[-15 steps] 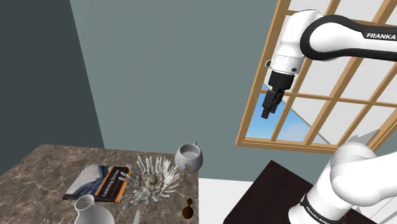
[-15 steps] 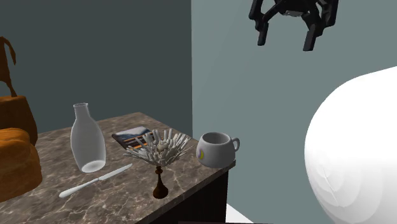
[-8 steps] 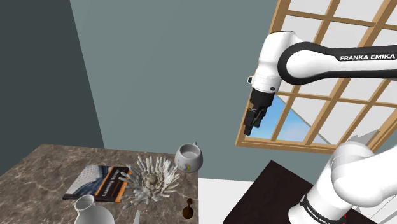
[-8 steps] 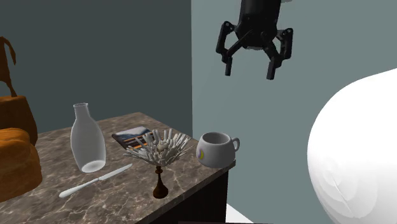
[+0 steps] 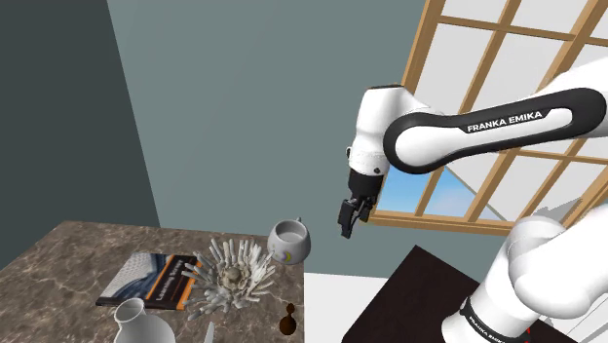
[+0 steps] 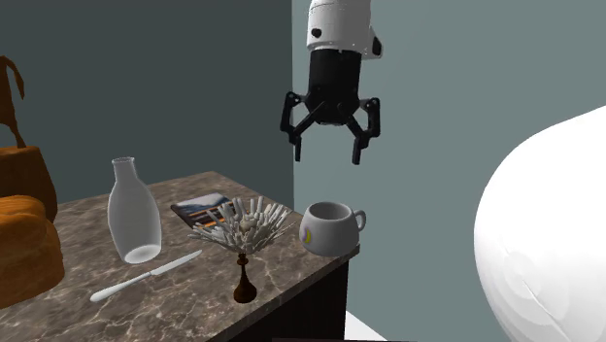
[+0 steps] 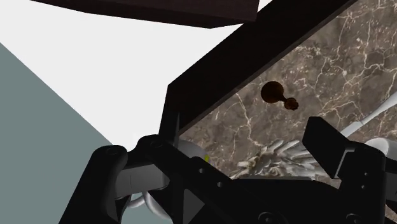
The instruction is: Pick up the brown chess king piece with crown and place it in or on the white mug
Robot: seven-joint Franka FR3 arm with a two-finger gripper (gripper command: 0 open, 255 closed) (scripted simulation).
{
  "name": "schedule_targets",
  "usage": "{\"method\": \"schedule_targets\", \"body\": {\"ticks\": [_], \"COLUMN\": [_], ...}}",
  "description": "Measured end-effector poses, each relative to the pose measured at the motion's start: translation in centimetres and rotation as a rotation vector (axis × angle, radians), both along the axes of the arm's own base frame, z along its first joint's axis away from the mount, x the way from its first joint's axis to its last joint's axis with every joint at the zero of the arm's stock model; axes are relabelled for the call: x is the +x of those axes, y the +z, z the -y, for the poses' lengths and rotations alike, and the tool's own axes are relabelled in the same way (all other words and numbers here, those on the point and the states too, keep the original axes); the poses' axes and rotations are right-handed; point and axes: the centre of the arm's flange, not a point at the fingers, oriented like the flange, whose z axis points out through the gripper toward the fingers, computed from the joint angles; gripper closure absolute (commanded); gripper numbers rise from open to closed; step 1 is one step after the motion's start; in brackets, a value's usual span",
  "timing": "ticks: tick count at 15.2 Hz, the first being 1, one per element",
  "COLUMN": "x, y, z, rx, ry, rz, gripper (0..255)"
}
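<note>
The dark brown chess king (image 6: 245,280) (image 5: 287,320) stands upright near the front edge of the marble table (image 6: 185,301). A white mug (image 6: 328,229) (image 5: 289,240) sits at the table's corner, upright, with its handle turned away from the king. My black gripper (image 6: 327,151) (image 5: 347,219) hangs open and empty in the air above the mug, well clear of it. In the wrist view the king (image 7: 277,94) lies on the marble (image 7: 331,70) beyond the spread fingers (image 7: 327,143); the mug (image 7: 186,150) is mostly hidden behind the hand.
A spiky white coral-like ornament (image 6: 243,225) stands near the king and the mug. A clear glass vase (image 6: 133,212), a knife (image 6: 146,275) and a magazine (image 6: 199,209) also lie on the table. An orange chair (image 6: 19,233) stands beyond it. A wooden window frame (image 5: 487,117) is behind the arm.
The arm has swung down and toward the table: the gripper went from high near the window to just above the mug, staying open and empty. The table's things have not moved.
</note>
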Motion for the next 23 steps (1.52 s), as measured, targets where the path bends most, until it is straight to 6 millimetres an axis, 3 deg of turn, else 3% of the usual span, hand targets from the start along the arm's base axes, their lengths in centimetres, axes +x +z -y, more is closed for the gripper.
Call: {"method": "schedule_targets", "body": {"ticks": [17,23], "x": [5.6,5.5], "y": [-16.2,-20.1], "z": [-15.5,-16.9], "rx": [-0.049,-0.054], "ry": [0.032,0.035], "rz": [-0.044,-0.049], "gripper": [0,0]}}
